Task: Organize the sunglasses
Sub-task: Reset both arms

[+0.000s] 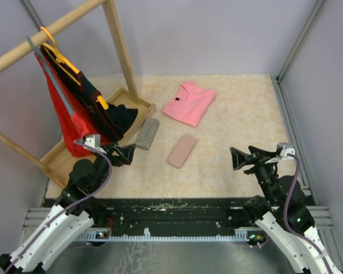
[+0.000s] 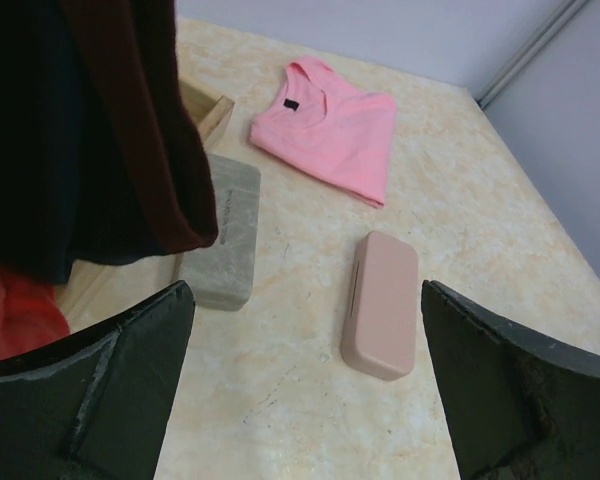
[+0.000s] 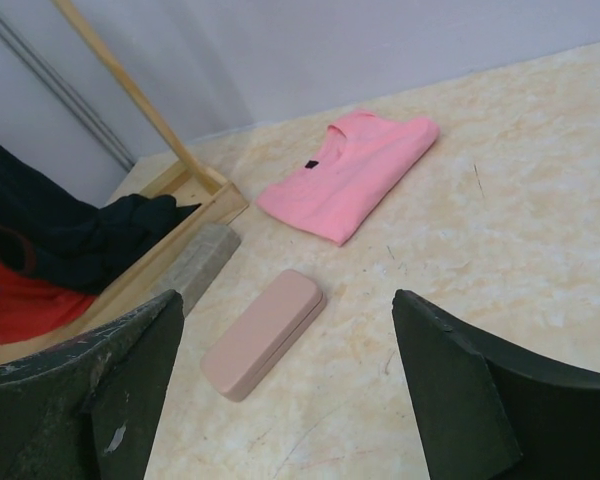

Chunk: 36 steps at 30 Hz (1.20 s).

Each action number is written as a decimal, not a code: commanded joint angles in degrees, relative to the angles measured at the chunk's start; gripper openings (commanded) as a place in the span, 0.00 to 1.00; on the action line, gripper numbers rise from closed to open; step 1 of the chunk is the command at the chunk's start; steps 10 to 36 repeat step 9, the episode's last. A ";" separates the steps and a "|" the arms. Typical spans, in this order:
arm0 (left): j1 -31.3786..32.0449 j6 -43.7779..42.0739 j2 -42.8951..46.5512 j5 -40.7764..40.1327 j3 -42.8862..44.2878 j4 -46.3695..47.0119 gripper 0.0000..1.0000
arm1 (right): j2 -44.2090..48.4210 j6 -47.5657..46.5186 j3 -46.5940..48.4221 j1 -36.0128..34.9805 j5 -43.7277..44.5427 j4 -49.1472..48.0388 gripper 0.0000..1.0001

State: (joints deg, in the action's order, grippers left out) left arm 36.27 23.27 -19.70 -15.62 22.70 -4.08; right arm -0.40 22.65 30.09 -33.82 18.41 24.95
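From above, your left tool (image 1: 124, 154) and right tool (image 1: 235, 158) hang released over the table's (image 1: 246, 114) near edge. In the left wrist view, a grey case (image 2: 225, 235) and a pink case (image 2: 380, 303) lie closed mid-table. The right wrist view shows both cases too. You cannot tell where the sunglasses are.

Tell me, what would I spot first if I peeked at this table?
The bright pink shirt, folded flat at the far middle of the table, jumps out first. On the left, red and dark clothes hang from a wooden rack, and a grey case and a pink case lie closed, side by side, in the middle. Nearer, the robot's left hand and right hand both stand open, holding nothing.
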 commanded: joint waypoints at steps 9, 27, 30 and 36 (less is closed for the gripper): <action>0.14 5.50 4.37 -7.31 -2.07 -8.77 1.00 | 0.49 -0.59 1.20 0.34 -0.26 0.10 0.88; 0.14 5.50 4.37 -7.31 -2.07 -8.77 1.00 | 0.49 -0.59 1.20 0.34 -0.26 0.10 0.88; 0.14 5.50 4.37 -7.31 -2.07 -8.77 1.00 | 0.49 -0.59 1.20 0.34 -0.26 0.10 0.88; 0.14 5.50 4.37 -7.31 -2.07 -8.77 1.00 | 0.49 -0.59 1.20 0.34 -0.26 0.10 0.88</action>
